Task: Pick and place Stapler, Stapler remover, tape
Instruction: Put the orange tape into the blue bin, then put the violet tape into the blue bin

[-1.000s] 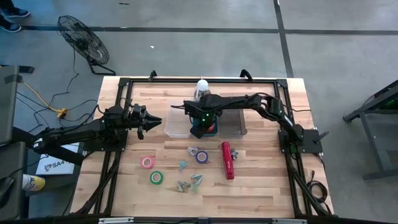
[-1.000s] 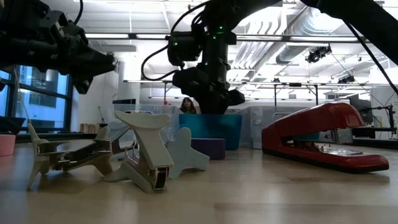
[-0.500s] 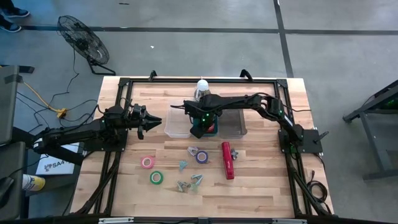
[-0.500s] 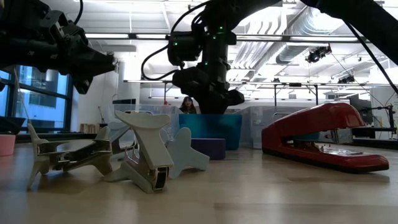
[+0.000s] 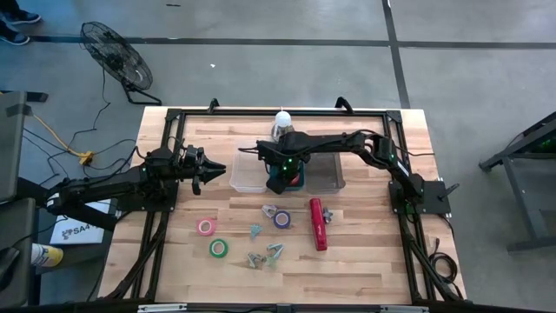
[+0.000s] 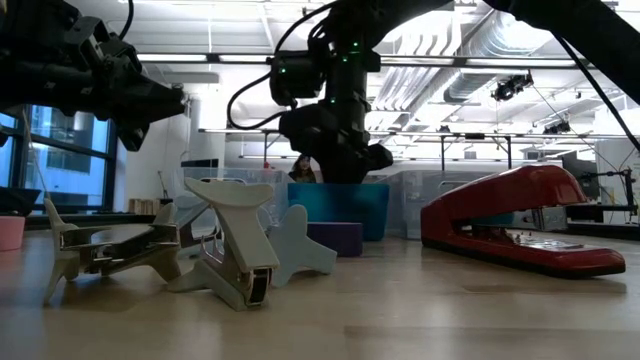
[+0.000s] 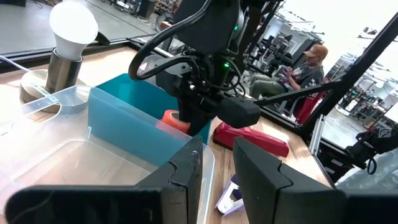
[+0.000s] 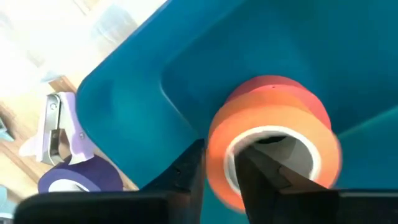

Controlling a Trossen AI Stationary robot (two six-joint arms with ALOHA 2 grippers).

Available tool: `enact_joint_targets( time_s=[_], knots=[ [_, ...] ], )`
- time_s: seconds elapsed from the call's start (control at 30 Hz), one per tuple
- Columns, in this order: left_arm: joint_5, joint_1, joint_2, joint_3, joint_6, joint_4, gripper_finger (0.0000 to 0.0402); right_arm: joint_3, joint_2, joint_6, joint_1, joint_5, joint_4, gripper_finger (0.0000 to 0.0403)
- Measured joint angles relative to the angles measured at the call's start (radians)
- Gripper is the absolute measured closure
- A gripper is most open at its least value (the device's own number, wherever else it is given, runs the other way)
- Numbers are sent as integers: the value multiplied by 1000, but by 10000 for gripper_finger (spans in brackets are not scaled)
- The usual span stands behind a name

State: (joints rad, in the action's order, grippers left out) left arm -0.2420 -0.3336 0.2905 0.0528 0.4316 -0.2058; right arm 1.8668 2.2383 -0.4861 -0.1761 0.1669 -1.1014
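Note:
The red stapler point(image 5: 318, 223) lies flat on the wood, right of the purple tape roll point(image 5: 282, 218). Pink point(image 5: 206, 227) and green point(image 5: 218, 249) rolls lie flat farther left. Several silvery staple removers point(image 5: 265, 254) rest near them. My right gripper point(image 5: 285, 178) reaches down into the teal bin point(image 5: 276, 184) and has just opened around the wall of an orange-red tape roll point(image 8: 273, 134). My left gripper point(image 5: 217, 167) hovers by the left end of the clear bin point(image 5: 246, 176), its fingers open by a narrow gap, touching nothing. My right gripper point(image 8: 221, 155) stands loosely astride the orange-red roll's ring wall point(image 8: 219, 140): one finger stands inside the pale hollow centre, the other outside. It comes from above, inside the teal bin point(image 8: 143, 81). Whether the roll rests on the bin's floor, I cannot tell.
A clear bin point(image 5: 326, 176) stands right of the teal one, and a lamp with a white bulb point(image 5: 282, 122) stands behind the bins. Bare wood lies along the near edge and in the right part of the table. People sit in the room beyond point(image 7: 298, 62).

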Motion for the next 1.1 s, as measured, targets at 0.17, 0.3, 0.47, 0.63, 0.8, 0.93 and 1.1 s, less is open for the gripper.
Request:
enact_joint_targets(
  time_s=[0.17, 0.3, 0.47, 0.63, 0.8, 0.93, 1.1],
  knots=[
    [0, 0, 0, 0, 0, 0, 312, 0, 0, 8, 0, 0, -1, 296],
    [-3, 0, 0, 0, 0, 0, 312, 0, 0, 8, 0, 0, -1, 284],
    [-3, 0, 0, 0, 0, 0, 312, 0, -7, 9, -5, -3, -12, 277],
    [-3, 0, 0, 0, 0, 0, 312, 0, -23, 15, -13, -35, -26, 269],
    [-2, 0, 0, 0, 0, 0, 312, 0, -52, 15, -21, -52, -43, 248],
    [-2, 0, 0, 0, 0, 0, 312, 0, -69, 15, -21, -52, -51, 224],
    [-2, 0, 0, 0, 0, 0, 312, 0, -72, 16, -21, 0, -58, 194]
  ],
)
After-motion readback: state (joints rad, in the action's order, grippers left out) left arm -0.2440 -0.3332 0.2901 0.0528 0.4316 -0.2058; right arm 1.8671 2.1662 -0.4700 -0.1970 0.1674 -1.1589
